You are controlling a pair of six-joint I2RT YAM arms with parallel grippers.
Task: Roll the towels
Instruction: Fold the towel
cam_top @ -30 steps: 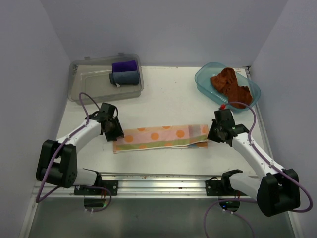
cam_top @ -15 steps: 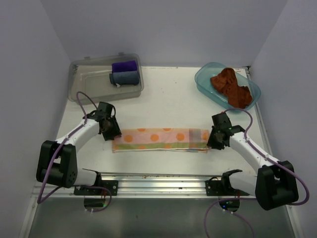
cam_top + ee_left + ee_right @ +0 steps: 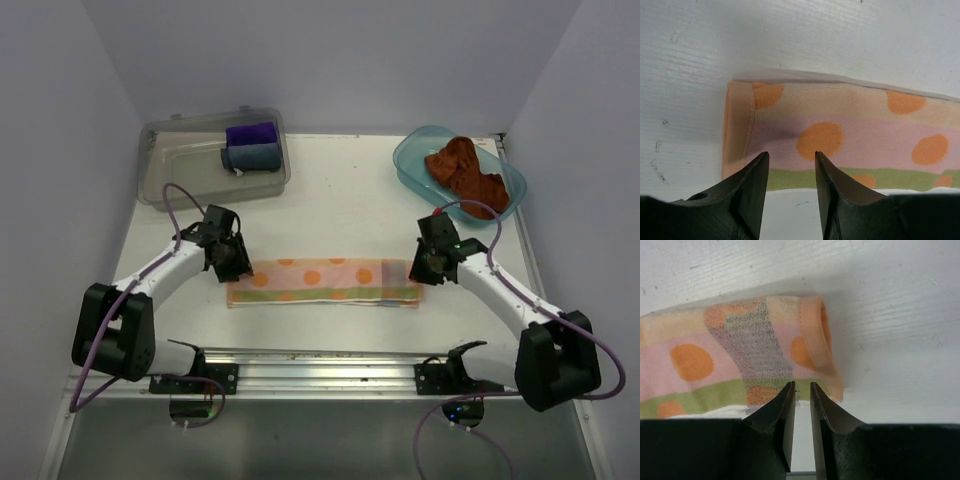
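Observation:
The patterned towel (image 3: 322,282), with orange dots on pink and green stripes, lies flat on the white table as a long folded strip. My left gripper (image 3: 238,268) hovers over its left end, open, with nothing between the fingers (image 3: 791,156); the towel (image 3: 850,130) lies just beyond the fingertips. At the right end my right gripper (image 3: 420,272) stands a narrow gap open (image 3: 802,386), holding nothing, tips at the near edge of the towel (image 3: 715,365). The rust-brown towel (image 3: 465,170) sits crumpled in a blue tub (image 3: 408,163) at the back right.
A clear lidded container (image 3: 170,172) at the back left holds a purple cloth (image 3: 250,133) and a grey-blue cloth (image 3: 250,157). A metal rail (image 3: 320,360) runs along the near edge between the arm bases. White walls close in both sides.
My right gripper has opened and let go of the towel's right end, which now lies flat, and it has moved slightly back and left. The left gripper has barely moved.

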